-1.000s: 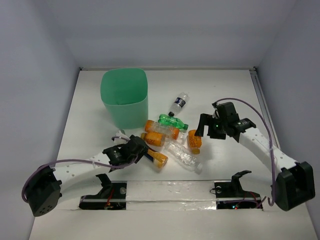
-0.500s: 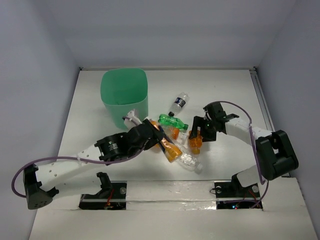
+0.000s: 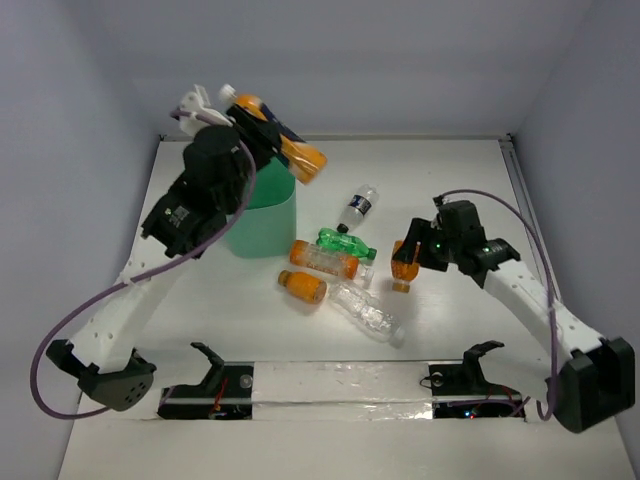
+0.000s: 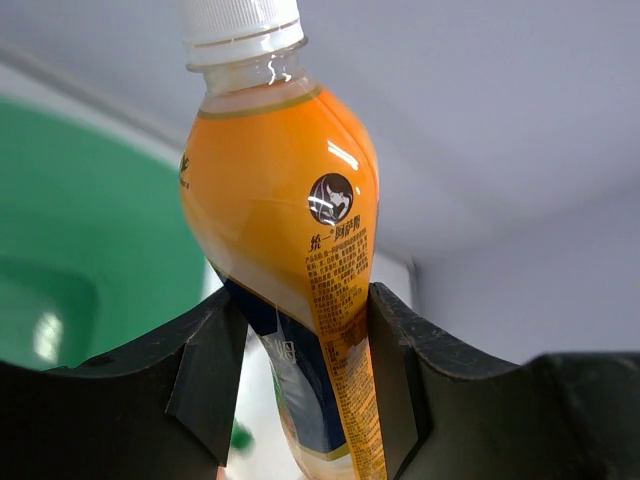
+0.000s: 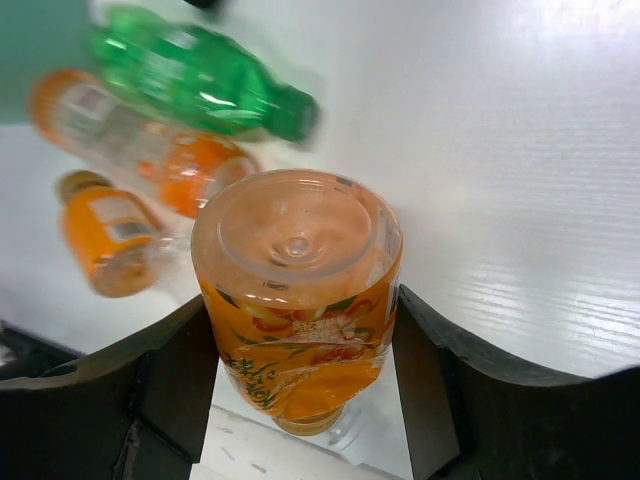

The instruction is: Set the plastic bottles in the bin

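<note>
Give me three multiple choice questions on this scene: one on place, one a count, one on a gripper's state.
1. Where is the left gripper's orange bottle? A) lying flat, released B) held in the air by the bin C) down inside the bin
2. How many bottles lie loose on the table? A) two B) five C) nine
3. The right gripper is: A) open, empty B) shut on a blue cup C) shut on a bottle
Answers: 1 B, the top view shows it up at the bin's rim. 2 B: a green bottle, two clear bottles, two loose orange bottles. 3 C, its fingers clamp a second orange bottle.
</note>
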